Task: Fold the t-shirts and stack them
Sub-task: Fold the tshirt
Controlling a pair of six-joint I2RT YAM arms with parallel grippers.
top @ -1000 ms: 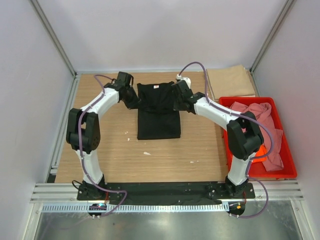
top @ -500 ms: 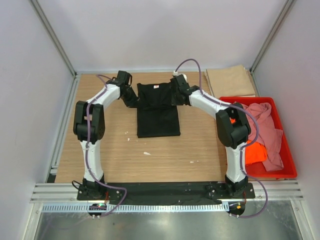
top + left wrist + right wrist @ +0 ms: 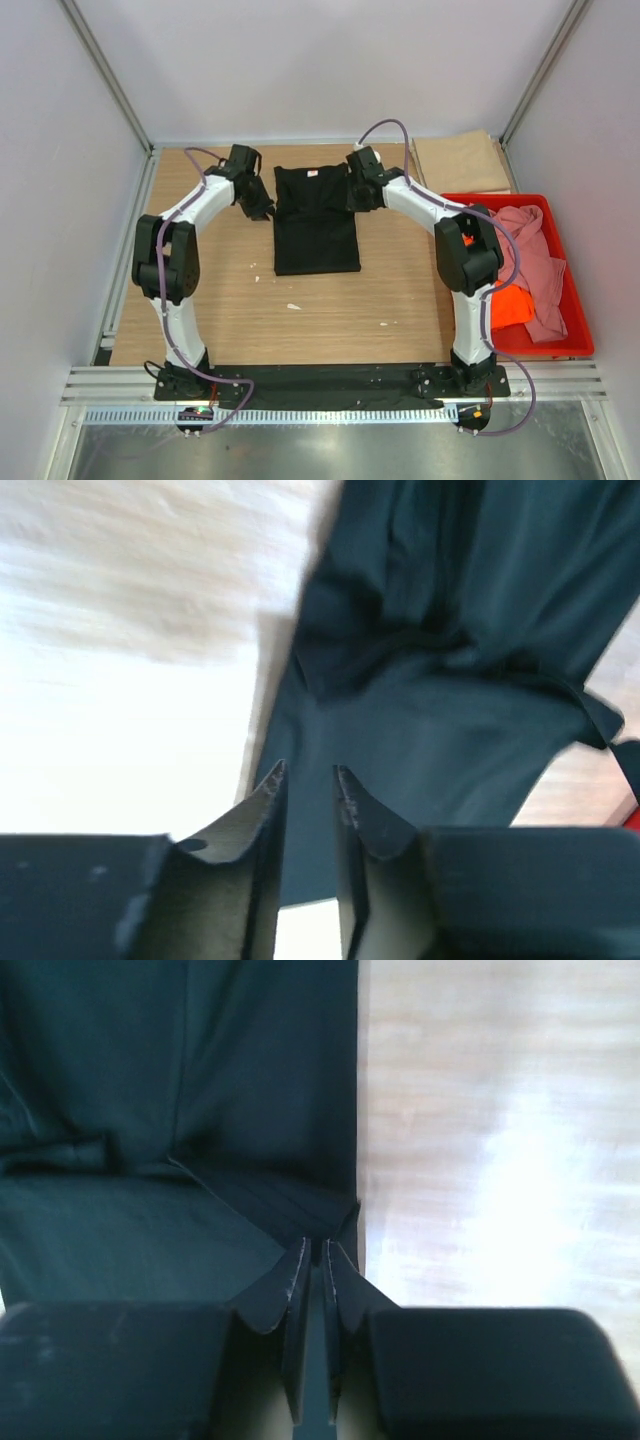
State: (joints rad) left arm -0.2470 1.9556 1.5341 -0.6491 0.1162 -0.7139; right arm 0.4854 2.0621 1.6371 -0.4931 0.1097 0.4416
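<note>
Beside the black t-shirt (image 3: pixel 316 225): left gripper (image 3: pixel 310 772) parted, right gripper (image 3: pixel 313 1244) grip unclear; sleeves look folded, next grab hem, fold up.

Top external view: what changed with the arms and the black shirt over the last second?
Both arms stayed close to the black cloth t-shirt. The left end effector let go and now sits beside the shirt's left edge, jaws parted with nothing between them. The right end effector is at the shirt's right edge. The shirt stayed put, and so did the red plastic crate.
</note>
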